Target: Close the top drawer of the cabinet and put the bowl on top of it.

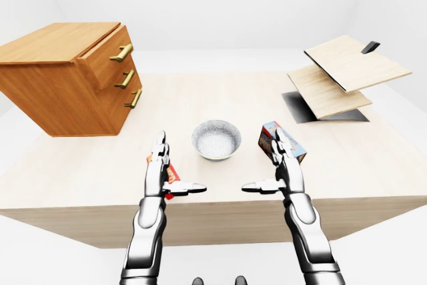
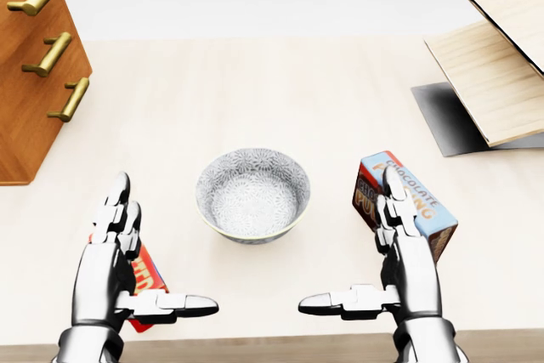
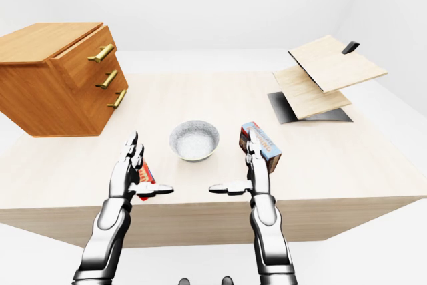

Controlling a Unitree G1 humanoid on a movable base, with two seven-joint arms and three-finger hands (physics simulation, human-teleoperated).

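Left hand (image 2: pixel 119 252) and right hand (image 2: pixel 406 252) flank the bowl (image 2: pixel 252 195), fingers spread, empty; the drawer (image 1: pixel 103 58), ajar at ten o'clock, comes first, likely needing a push.

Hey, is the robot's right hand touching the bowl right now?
Apart. The head view shows bare tabletop between the bowl and the open right hand.

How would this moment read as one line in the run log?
top drawer: partly open | bowl: on table, untouched | left hand: open, empty | right hand: open, empty
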